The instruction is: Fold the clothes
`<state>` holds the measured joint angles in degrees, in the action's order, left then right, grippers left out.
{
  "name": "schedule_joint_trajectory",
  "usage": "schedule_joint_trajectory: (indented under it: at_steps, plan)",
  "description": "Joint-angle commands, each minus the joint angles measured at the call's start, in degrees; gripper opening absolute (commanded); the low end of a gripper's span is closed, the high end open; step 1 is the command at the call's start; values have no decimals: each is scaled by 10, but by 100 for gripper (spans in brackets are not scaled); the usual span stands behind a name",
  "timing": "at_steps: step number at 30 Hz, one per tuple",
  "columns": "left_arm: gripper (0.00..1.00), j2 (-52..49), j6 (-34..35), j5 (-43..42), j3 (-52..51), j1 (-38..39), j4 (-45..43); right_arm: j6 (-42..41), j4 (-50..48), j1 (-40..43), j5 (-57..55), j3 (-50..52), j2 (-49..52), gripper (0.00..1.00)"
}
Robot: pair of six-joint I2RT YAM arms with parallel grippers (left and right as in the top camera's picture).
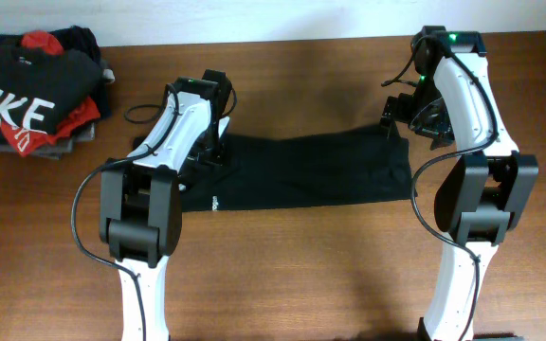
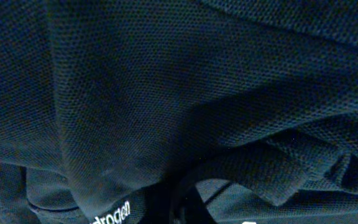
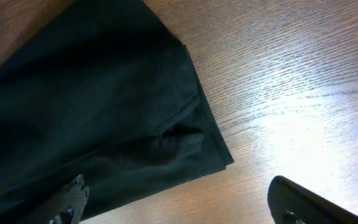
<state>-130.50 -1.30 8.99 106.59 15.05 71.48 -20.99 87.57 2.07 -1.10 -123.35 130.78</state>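
- Fabric fills the whole left wrist view: dark mesh cloth in bunched folds, with a scrap of white lettering (image 2: 110,214) cut off by the lower edge.
- You see only dark fingertips there, at the lower edge. The left claw (image 1: 214,144) is pressed together, but whether cloth is pinched in it cannot be told.
- From overhead, that claw is mostly hidden under its own arm, at the left end of the black T-shirt (image 1: 311,170).
- The T-shirt lies as a long band across the middle of the bench (image 1: 301,275), reaching from one arm to the other. Its left end is covered by the arm.
- The right claw (image 3: 179,208) is spread wide by the shirt's right end. Only the tips of its fingers (image 3: 70,198) show, cut off by the frame.
- In the right wrist view the right-hand tip is clear of the cloth, but you cannot tell whether the left-hand one touches it.
- A stack of folded garments (image 1: 36,95) sits at the far left corner, partly out of frame.
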Motion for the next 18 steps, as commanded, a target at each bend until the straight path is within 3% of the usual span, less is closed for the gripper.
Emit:
schedule_joint_trajectory:
  at_steps: [1,10,11,14,18]
  plan:
    - [1,9,6,10,-5,1,4,-2,-1,-2,-9,4,-17,97]
    - [1,37,117,109,41,1,94,-2,-2,-2,-10,4,-17,96]
    - [4,42,129,123,43,1,102,-2,-2,-2,-11,4,-17,97]
    - [49,49,136,138,49,1,122,-2,-1,-2,-11,4,-17,97]
    - [49,49,137,152,49,0,141,-2,7,-2,-12,4,-17,97]
